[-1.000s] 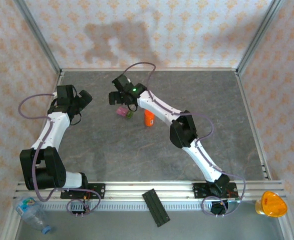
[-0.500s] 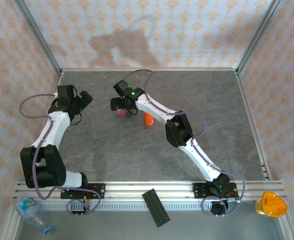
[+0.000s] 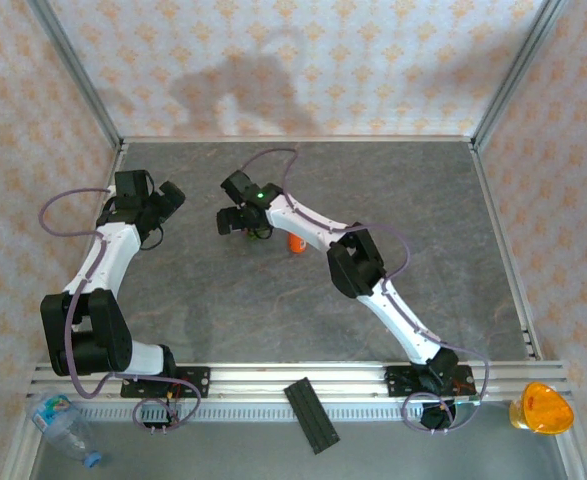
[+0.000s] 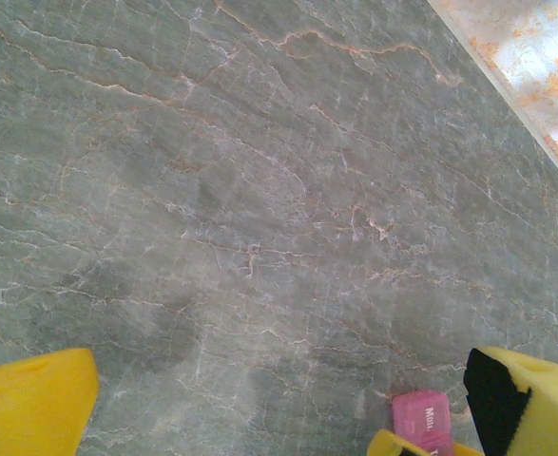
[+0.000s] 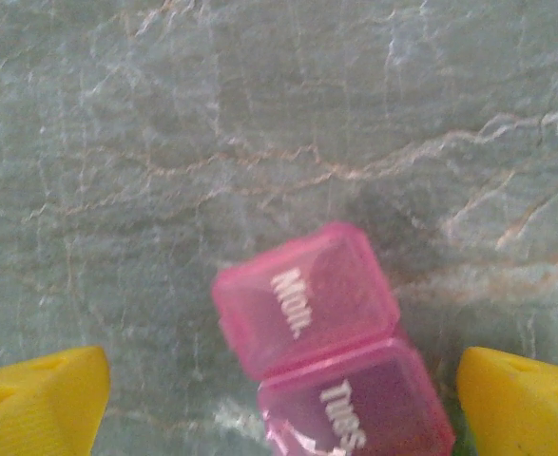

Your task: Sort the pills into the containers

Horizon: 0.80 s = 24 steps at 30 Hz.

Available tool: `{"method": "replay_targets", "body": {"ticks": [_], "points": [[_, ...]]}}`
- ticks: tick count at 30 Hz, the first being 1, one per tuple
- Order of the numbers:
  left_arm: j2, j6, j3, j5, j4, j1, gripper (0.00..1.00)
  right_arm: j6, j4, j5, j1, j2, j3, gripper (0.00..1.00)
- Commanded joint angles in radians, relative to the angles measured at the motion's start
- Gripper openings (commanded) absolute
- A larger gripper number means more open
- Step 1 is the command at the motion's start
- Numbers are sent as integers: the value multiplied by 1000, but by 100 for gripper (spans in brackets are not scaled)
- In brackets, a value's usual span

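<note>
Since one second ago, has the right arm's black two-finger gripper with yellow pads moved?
Yes. The right gripper has come toward the near edge, away from the table's back rail, to hang over the translucent pink pill containers.

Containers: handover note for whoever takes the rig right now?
Left pincer: open, empty, above the table.
Right pincer: open, straddling the containers, with a gap on both sides; no grip.
Containers: joined pink boxes marked MON and TUES, on the table, lids look shut. Orange bottle stands beside them.
Done: nothing sorted that I can tell.
Left: probably grasp the containers, open the lids, sort the pills.
</note>
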Motion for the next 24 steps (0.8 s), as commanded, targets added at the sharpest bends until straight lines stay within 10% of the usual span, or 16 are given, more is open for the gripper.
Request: {"method": "replay_targets", "body": {"ticks": [1, 24], "points": [[5, -12, 12, 14, 1, 8, 100, 12, -27, 41, 36, -87, -39, 94], [21, -40, -5, 39, 37, 8, 100, 103, -84, 225, 52, 7, 10, 85]]}}
